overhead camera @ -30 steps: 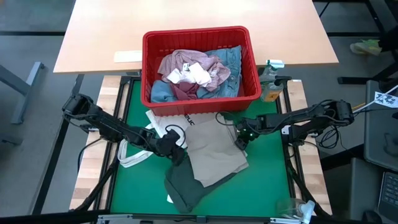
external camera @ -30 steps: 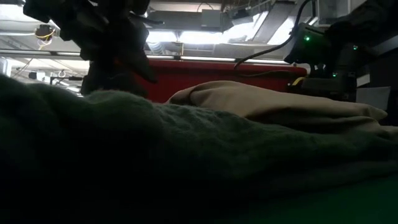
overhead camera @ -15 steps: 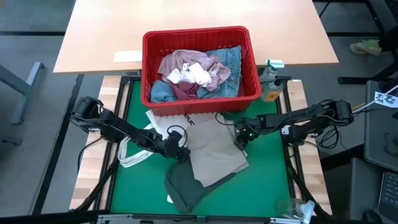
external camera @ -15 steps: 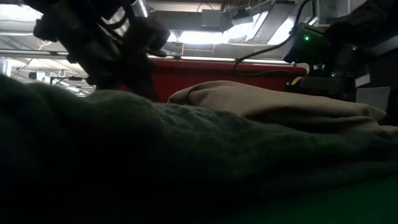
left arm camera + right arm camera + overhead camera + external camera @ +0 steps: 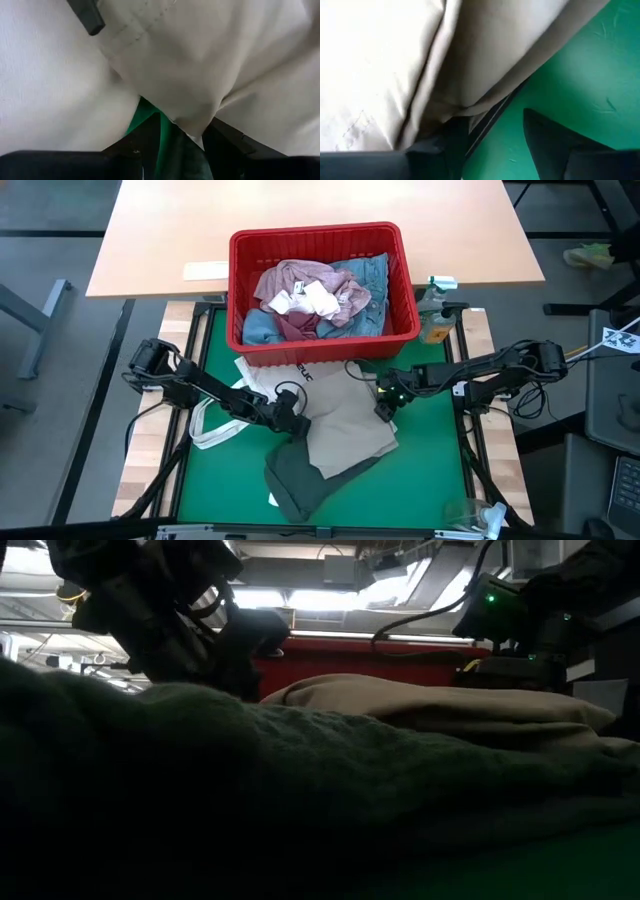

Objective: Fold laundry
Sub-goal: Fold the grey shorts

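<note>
Beige trousers [image 5: 345, 430], of smooth woven cloth with stitched seams, are shown lying crumpled on the green mat [image 5: 430, 460] in front of the red plastic basket [image 5: 320, 345]. A dark green top [image 5: 295, 480] of coarser, nubbly fabric is seen partly beneath them. A mottled pink top [image 5: 300, 280], light blue denim jeans [image 5: 372, 272] and white socks [image 5: 310, 300] are heaped in the basket. The left gripper [image 5: 292, 423] is part open at a trouser edge, with no fold pinched between its fingers. The right gripper [image 5: 383, 408] rests at the opposite edge, its jaws parted, one finger tucked under the cloth.
</note>
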